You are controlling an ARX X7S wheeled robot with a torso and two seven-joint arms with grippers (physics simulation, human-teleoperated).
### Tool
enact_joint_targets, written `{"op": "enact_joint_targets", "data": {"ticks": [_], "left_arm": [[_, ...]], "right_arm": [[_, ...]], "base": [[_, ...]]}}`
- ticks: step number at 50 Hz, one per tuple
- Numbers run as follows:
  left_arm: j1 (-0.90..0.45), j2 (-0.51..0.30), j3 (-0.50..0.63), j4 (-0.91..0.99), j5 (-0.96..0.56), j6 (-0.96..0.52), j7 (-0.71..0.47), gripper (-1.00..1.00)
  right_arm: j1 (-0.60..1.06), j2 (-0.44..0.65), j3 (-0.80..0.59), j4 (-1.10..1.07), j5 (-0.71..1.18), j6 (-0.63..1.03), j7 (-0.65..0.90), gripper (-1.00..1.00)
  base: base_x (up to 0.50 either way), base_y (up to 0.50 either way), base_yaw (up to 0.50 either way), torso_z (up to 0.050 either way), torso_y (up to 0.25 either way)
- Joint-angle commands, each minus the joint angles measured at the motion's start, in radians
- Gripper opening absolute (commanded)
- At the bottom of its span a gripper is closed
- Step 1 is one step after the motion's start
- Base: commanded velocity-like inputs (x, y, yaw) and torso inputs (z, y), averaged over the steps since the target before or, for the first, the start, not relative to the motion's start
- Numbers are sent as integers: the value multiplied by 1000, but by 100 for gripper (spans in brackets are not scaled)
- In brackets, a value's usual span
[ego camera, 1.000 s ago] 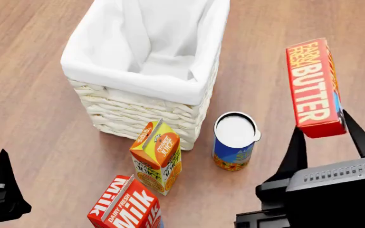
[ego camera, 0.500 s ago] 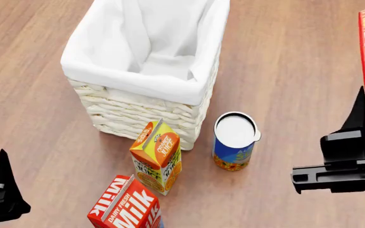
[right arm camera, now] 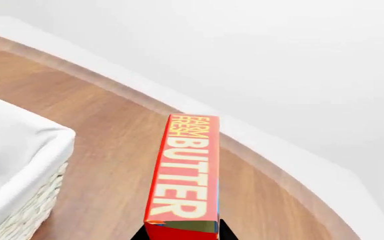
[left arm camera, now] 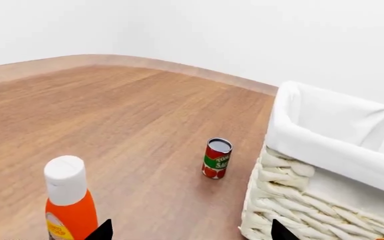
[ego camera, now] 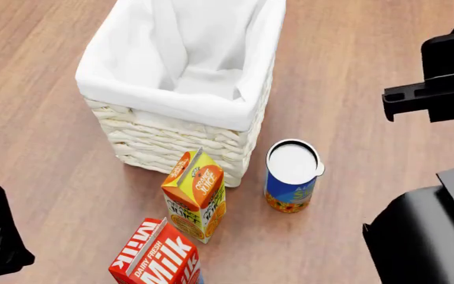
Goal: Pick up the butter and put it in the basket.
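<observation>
Although the head view cuts off nearly all of it, the butter (right arm camera: 184,175) shows clearly in the right wrist view, standing on end above the bench (right arm camera: 112,150). Its lower end is clamped in the right end effector (right arm camera: 182,232), whose black fingers barely enter that picture. In the head view this end effector (ego camera: 448,77) is lifted at the picture's edge, its fingertips out of sight. The basket (ego camera: 184,77) stands beside and below it, off toward the robot's left, open and lined in white cloth. A blue can (ego camera: 292,176), an orange juice carton (ego camera: 195,195) and a half-cropped milk carton (ego camera: 158,257) sit nearer the robot. The left end effector (left arm camera: 188,231) holds nothing, fingers spread wide; just beside it stands an orange bottle (left arm camera: 68,205), with a small red can (left arm camera: 216,158) farther ahead.
</observation>
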Motion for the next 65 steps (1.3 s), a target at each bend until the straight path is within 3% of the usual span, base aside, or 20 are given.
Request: {"op": "enact_joint_targets", "data": {"ticks": [1, 33, 55, 65], "left_arm": [[3, -1, -4, 17, -14, -10, -17, 100], [14, -9, -19, 48, -55, -25, -47, 100], [1, -11, -19, 45, -71, -30, -59, 100], [-5, -12, -19, 32, -74, -27, -59, 100]], "right_arm": [[158, -33, 75, 169, 103, -54, 80, -100], [407, -169, 330, 666, 373, -162, 441, -100], [550, -210, 255, 1119, 596, -288, 502, -100], [591, -217, 129, 1281, 733, -316, 432, -100]], "base": [[0, 0, 0, 0, 0], [0, 0, 0, 0, 2], [0, 0, 0, 0, 2], [0, 0, 0, 1, 2]]}}
